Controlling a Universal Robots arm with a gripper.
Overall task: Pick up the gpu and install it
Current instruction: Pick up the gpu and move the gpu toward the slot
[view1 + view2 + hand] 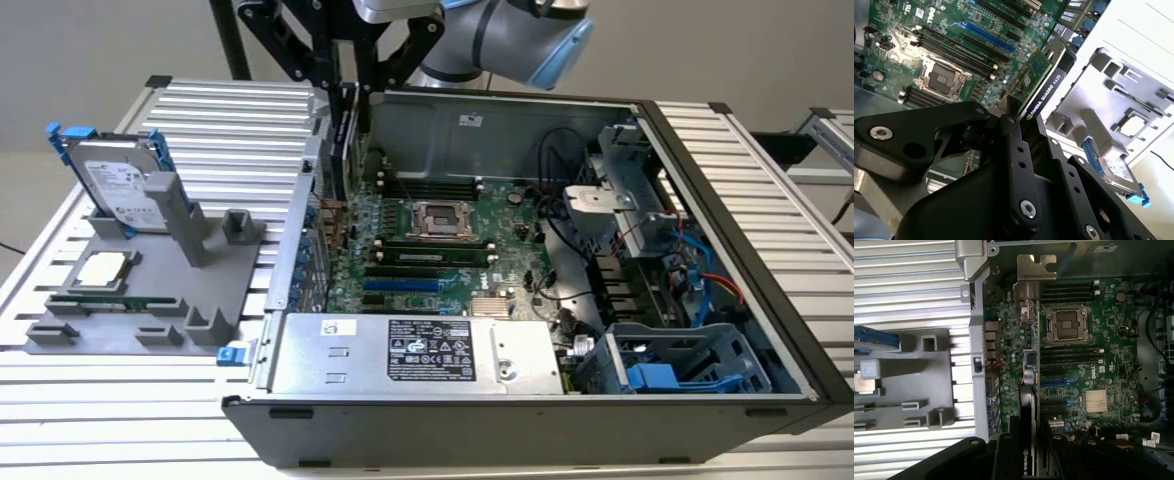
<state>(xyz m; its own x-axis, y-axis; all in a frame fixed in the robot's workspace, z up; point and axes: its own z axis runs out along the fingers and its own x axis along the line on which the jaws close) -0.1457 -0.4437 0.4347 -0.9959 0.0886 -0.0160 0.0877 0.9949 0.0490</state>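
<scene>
gpu (1040, 80) upper part held in pincer (1024, 120); arm (521, 40) cut off at exterior view's top edge.

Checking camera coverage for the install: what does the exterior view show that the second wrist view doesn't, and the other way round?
Exterior view adds: the power supply and the blue drive cage at the case's near end. Second wrist view adds: the gpu seen close, green board face showing, with the gripper shut on it. Shared: the gpu held on edge over the open case, the processor socket, and the hard drive standing in the grey fixture.
</scene>
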